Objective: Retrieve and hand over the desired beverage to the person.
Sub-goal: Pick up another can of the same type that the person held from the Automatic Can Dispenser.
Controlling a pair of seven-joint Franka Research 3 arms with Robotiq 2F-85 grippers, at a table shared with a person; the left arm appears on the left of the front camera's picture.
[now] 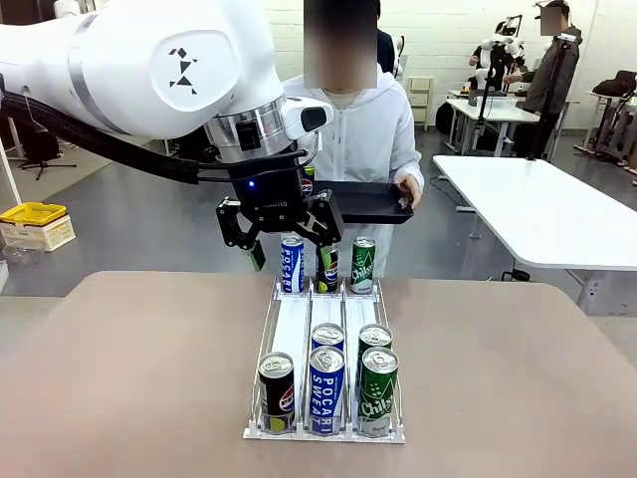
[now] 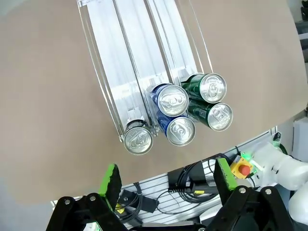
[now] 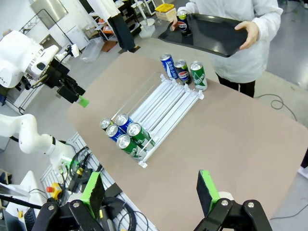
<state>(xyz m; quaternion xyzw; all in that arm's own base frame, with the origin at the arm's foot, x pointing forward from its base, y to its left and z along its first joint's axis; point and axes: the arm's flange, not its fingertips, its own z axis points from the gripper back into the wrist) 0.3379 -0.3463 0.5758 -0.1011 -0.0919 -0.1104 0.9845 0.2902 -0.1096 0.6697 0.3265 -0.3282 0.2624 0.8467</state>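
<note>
A clear three-lane rack (image 1: 295, 334) lies on the brown table (image 1: 119, 378). At its far end stand a blue Pocari can (image 1: 292, 264), a dark Pepsi can (image 1: 326, 267) and a green can (image 1: 363, 265). Five more cans crowd the near end, among them a Pepsi can (image 1: 277, 393). My left gripper (image 1: 289, 239) hangs open and empty high above the near end of the rack. The left wrist view has the left gripper (image 2: 167, 178) over the near cans (image 2: 173, 100). My right gripper (image 3: 149, 191) is open, high above the table. The person (image 1: 358, 129) holds a black tray (image 3: 216, 33) carrying a Pepsi can (image 3: 182, 21).
A white table (image 1: 537, 209) stands to the right beyond the brown one. A yellow box (image 1: 32, 214) sits on the floor at the left. Cables and a red stop button (image 2: 242, 169) lie below the near table edge. Other people work far back.
</note>
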